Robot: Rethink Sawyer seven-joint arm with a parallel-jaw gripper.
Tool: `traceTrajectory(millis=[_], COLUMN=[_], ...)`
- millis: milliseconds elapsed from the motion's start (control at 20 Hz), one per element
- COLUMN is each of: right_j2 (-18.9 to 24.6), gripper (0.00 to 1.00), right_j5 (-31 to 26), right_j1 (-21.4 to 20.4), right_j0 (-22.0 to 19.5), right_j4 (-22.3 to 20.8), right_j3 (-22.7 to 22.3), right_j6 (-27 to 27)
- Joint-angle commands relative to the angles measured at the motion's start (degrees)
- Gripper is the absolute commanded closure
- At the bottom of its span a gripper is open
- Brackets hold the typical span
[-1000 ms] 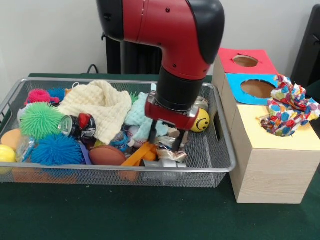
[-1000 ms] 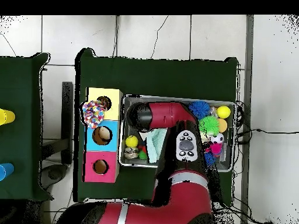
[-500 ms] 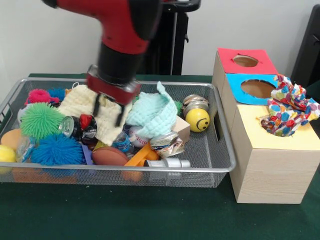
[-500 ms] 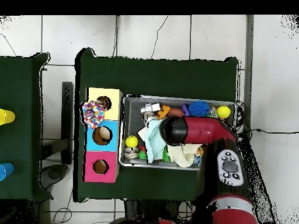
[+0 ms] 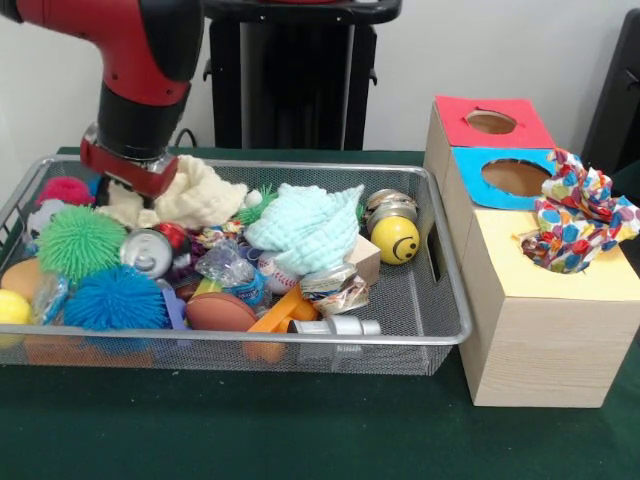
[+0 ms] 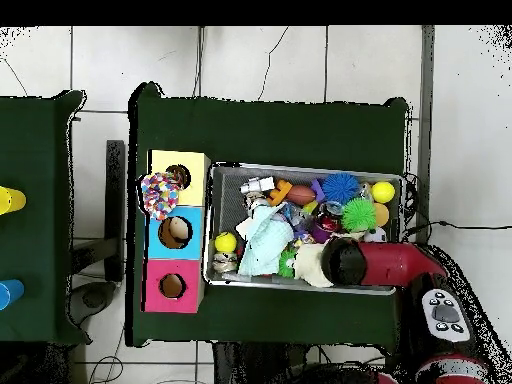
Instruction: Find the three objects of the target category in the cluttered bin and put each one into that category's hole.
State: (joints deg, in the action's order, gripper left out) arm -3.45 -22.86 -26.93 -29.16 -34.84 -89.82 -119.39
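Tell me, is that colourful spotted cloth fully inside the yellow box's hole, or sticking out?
Sticking out. The spotted cloth sits bunched over the hole of the yellow box, mostly above the top; overhead it half-covers the opening.

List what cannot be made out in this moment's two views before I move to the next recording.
- Gripper: front view, its tip sits down against the cream cloth; whether the jaws are open or shut, or hold anything, cannot be told. Overhead view, the arm covers it.
- Yellow-topped box's hole: the multicoloured cloth covers it in the front view and half-covers it overhead.
- Items under the mint cloth: covered in both views.
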Motion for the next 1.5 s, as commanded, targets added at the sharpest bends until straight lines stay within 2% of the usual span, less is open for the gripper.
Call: traceTrajectory(millis=[50,200,350,500,550,750,1050,1200,1500], right_j2=[7.12,9.54,14.73,21.73,22.4,21.82,21.57,20.46,20.52], gripper=[0.0,0.0,0.0,0.0,0.0,0.0,0.0,0.0,0.0], right_j5=[4.42,5.63,6.69,2.2,1.46,2.73,0.63,1.79,0.82], right_j1=[15.2,18.33,20.33,22.68,22.93,21.46,19.73,18.42,17.63], right_j0=[-1.15,-3.17,-7.72,-14.88,-15.42,-13.64,-12.0,-10.32,-10.38], right_j4=[-9.91,-11.37,-11.99,-9.01,-8.27,-8.24,-8.17,-8.71,-7.74], right_j3=[1.06,3.17,2.91,1.02,0.55,-0.81,-0.45,-0.89,-1.64], right_j6=[10.1,10.96,13.76,18.67,18.38,13.75,13.17,11.26,10.98])
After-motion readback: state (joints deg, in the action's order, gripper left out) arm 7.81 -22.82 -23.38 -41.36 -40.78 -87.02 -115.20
